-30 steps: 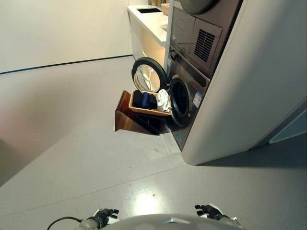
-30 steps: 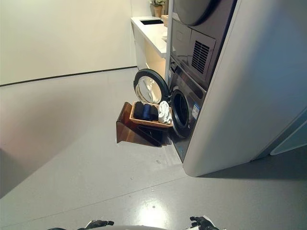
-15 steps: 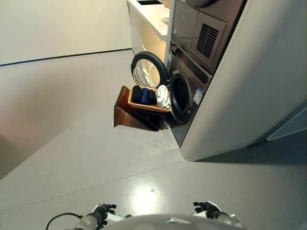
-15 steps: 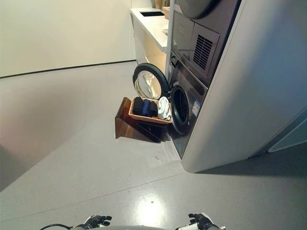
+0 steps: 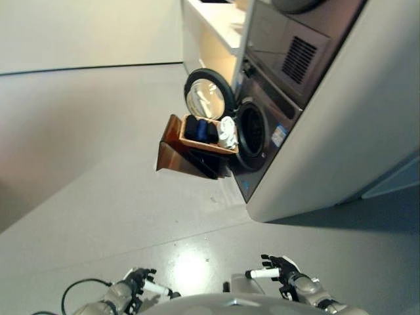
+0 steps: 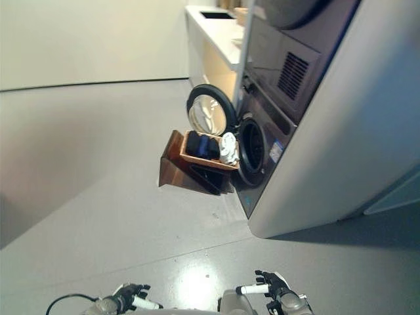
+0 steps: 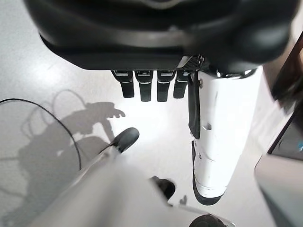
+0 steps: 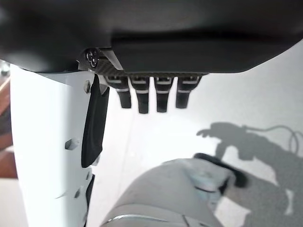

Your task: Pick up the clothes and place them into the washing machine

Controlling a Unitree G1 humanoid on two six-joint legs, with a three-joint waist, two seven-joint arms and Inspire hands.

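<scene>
Item: laundry load, not yet collected.

Location: we find the dark blue and black folded clothes [image 5: 199, 129], with a rolled white cloth [image 5: 228, 133] at the machine end, lying in a shallow brown wooden tray [image 5: 186, 141] on a slanted stand, just beside the round drum mouth of the dark grey front-loading washing machine [image 5: 254, 134]. Its round glass door [image 5: 208, 98] stands open behind the tray.

Orientation: we judge the row's long axis to run along the tray, pointing toward the drum opening.

Hands: our left hand [image 5: 136, 286] and right hand [image 5: 281, 272] hang low, well apart from the tray, fingers relaxed and holding nothing.

Risks: we judge the approach could clip the open door or nudge the tilted stand. A loose grab might take one piece only, or drag the white cloth over the tray's edge onto the grey floor [image 5: 98, 184].
</scene>
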